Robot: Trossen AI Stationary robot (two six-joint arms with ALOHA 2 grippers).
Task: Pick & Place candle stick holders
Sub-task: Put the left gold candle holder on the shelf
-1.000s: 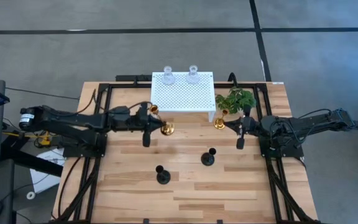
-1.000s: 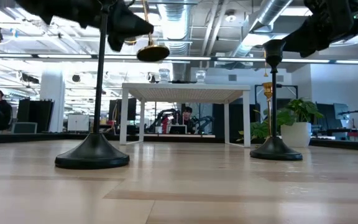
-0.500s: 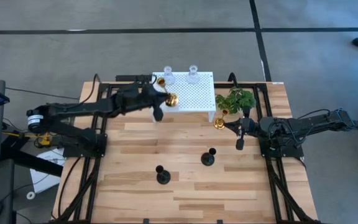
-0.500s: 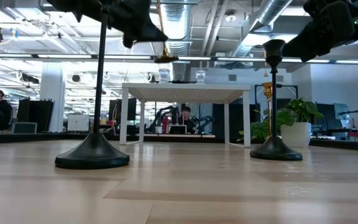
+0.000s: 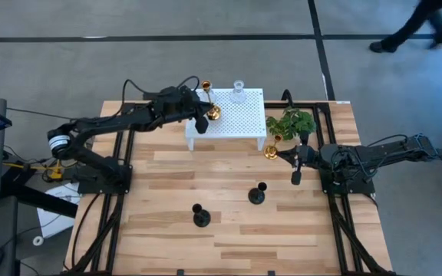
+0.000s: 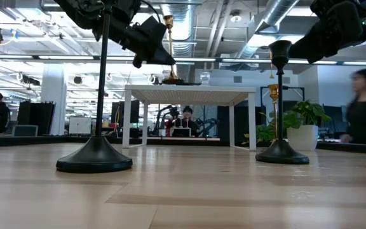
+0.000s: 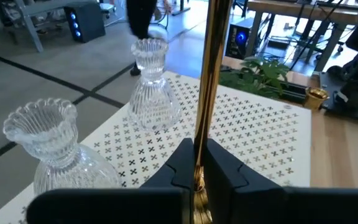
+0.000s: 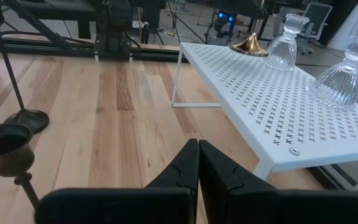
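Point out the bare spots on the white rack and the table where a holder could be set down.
The white rack is bare across its middle and near edge. Its back edge is crowded: two glass holders and the gold holder in the left gripper. The wooden table is open left of the black holders and along the front.

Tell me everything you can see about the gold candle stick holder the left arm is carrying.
The gold candle stick holder is shiny brass-coloured metal with a thin straight stem, a small cup at the top and a flared round base. It stands upright, its base at the top of the white perforated rack, near that rack's left end beside two clear glass holders. The left end effector is shut on its stem, low down. Whether the base already touches the rack cannot be told.
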